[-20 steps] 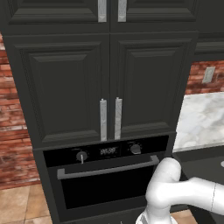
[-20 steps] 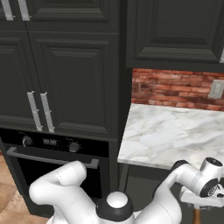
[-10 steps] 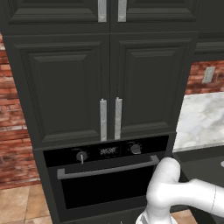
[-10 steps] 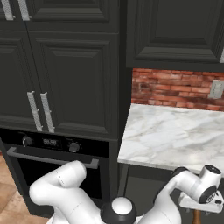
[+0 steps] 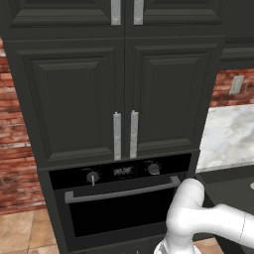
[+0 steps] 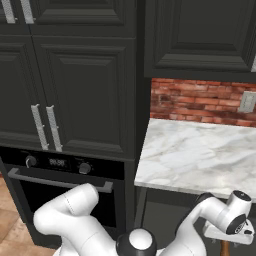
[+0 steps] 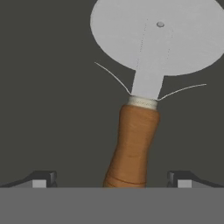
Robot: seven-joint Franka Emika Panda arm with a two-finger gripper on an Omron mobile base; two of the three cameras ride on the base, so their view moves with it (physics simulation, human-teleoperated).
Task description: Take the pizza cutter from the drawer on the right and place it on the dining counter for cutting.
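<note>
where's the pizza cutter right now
In the hand view the pizza cutter lies on a dark surface, its wooden handle running down between the open gripper fingertips.

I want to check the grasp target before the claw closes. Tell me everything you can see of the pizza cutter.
The pizza cutter lies flat on a dark grey surface. It has a round, flat, silver-grey wheel with a small centre rivet, a flat metal shank with two thin curved guard wires, a pale collar, and a short brown wooden handle. In the hand view the handle points down toward the open claw, between its two finger tips, which do not touch it.
</note>
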